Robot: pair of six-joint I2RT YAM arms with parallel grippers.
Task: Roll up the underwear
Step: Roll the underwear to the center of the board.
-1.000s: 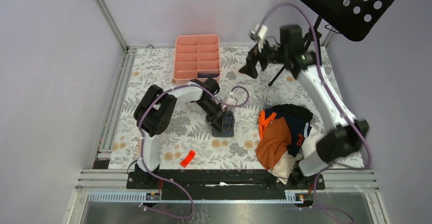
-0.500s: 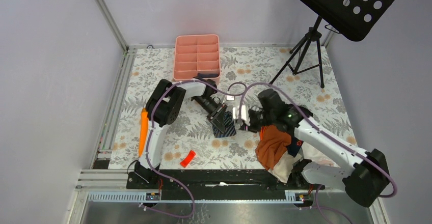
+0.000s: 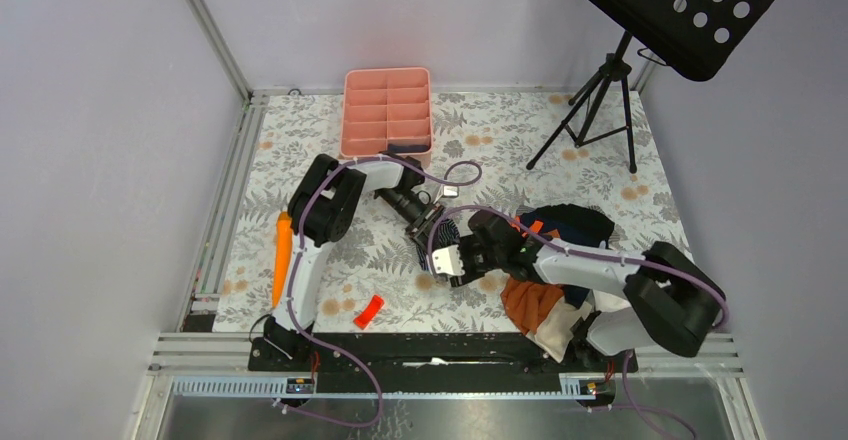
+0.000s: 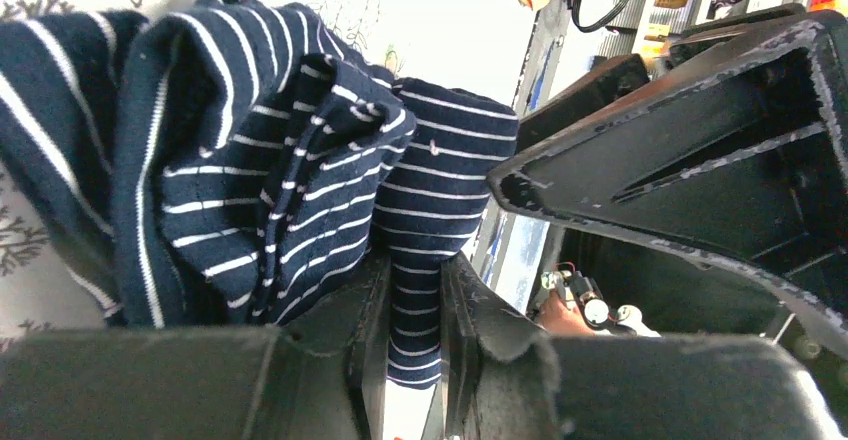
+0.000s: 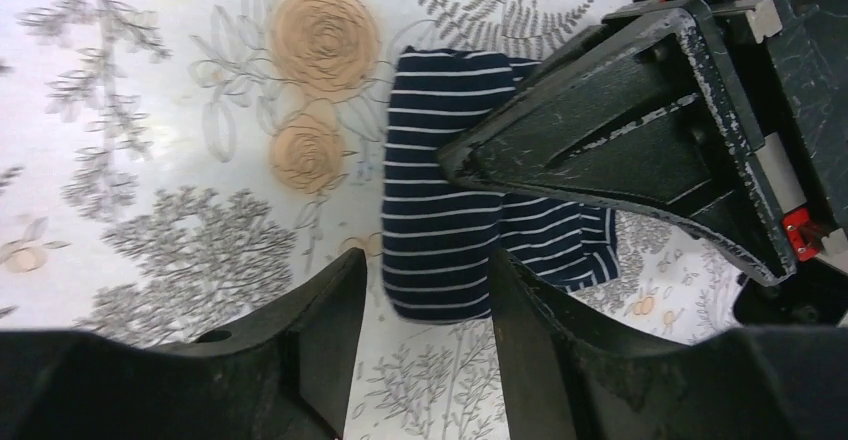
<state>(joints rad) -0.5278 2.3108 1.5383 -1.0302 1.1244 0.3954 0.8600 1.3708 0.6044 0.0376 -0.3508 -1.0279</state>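
Note:
The striped navy underwear lies bunched on the floral mat at mid table. My left gripper is shut on one fold of it, and in the left wrist view the striped cloth is pinched between my left gripper's jaws. My right gripper is low at the near side of the bundle and open. The rolled end of the underwear sits between its fingertips, with a gap on the left side. The left gripper's black body hangs just beyond.
A pile of clothes with an orange garment lies at the right, under the right arm. A pink divided tray stands at the back. An orange object and a small red piece lie on the left. A tripod stand stands at back right.
The right arm swung from the back by the tripod down to the underwear's near side, its jaws narrower than before. The left gripper kept its hold; its elbow shifted, uncovering the orange object.

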